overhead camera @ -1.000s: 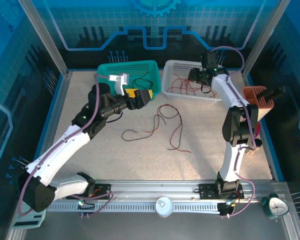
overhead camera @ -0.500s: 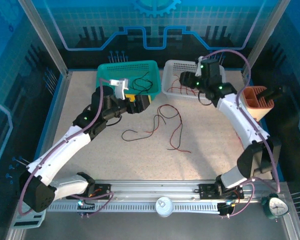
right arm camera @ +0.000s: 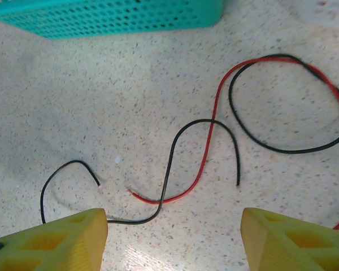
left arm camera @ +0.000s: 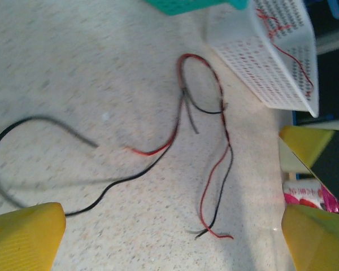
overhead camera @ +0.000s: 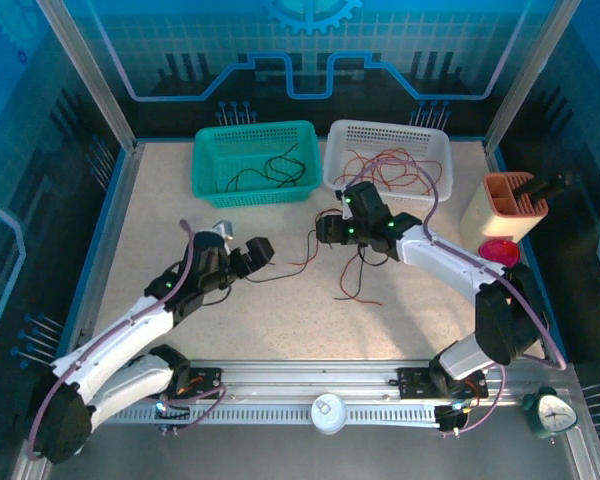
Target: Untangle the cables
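Nearest, over the speckled, gritty beige table (overhead camera: 160,222), left gripper (overhead camera: 252,256): finely ribbed yellow pads (left arm camera: 25,237) spread as wide as they go, nothing between them.

A little farther and to the right, right gripper (overhead camera: 325,230): blocky yellow pads (right arm camera: 56,240) apart, clamped on nothing, low above the loose wires.

Beneath and around it, the cables (overhead camera: 350,278): slender, glossy and string-like, lying flat on the table. Red cable (right arm camera: 206,152) crossing black cable (right arm camera: 168,166) in lazy S-bends and one rounded loop. One black end curled into an open hook just ahead of the left gripper; other tails stretched toward the near right.

Farthest, side by side at the back: teal plastic basket (overhead camera: 208,178), lattice-walled, with a few black wires (overhead camera: 272,164) curled inside. Just beside it, white perforated basket (overhead camera: 432,180), rectangular with flared walls, holding a scribble of red wires (overhead camera: 392,166).

At the far right, near the white basket, an orange slotted holder (overhead camera: 507,195).
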{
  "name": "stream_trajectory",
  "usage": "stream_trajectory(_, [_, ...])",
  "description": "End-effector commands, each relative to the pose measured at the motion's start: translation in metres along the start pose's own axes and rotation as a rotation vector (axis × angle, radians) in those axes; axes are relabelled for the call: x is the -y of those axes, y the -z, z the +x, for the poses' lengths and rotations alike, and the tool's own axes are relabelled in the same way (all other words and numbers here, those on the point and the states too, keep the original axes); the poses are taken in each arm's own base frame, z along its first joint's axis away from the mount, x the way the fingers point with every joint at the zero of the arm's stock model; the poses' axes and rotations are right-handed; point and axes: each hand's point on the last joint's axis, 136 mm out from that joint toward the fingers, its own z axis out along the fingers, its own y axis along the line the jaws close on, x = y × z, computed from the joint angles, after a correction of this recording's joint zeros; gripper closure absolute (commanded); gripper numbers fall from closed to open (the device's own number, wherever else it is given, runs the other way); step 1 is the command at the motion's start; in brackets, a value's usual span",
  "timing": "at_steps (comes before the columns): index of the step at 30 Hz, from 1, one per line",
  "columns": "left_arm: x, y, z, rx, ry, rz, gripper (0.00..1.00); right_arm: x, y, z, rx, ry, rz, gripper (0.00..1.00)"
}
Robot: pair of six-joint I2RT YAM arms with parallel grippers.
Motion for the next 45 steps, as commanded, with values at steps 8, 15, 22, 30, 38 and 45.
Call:
stream_trajectory(8, [-0.052, -0.001, -0.003, 0.137, 0.389, -0.108, 0.15, -0.010, -0.034, 0.009, -0.021, -0.010, -0.014, 0.35])
stream_trajectory(15, [-0.057, -0.008, -0.003, 0.139, 0.408, -0.161, 0.22, -0.010, -0.054, 0.020, -0.064, -0.016, -0.029, 0.36])
stream_trajectory(22, [-0.060, -0.023, 0.008, 0.101, 0.406, -0.202, 0.23, -0.007, -0.064, 0.025, -0.080, -0.015, -0.027, 0.36])
stream_trajectory(30, [-0.057, -0.033, 0.015, 0.096, 0.429, -0.213, 0.27, -0.009, -0.050, 0.012, -0.047, -0.007, -0.032, 0.36])
stream_trajectory(38, [-0.057, -0.042, 0.023, 0.092, 0.451, -0.219, 0.29, -0.010, -0.020, -0.011, 0.026, -0.012, -0.047, 0.36])
stream_trajectory(45, [-0.055, -0.055, 0.029, 0.073, 0.456, -0.228, 0.32, -0.009, 0.011, -0.031, 0.098, -0.016, -0.055, 0.36])
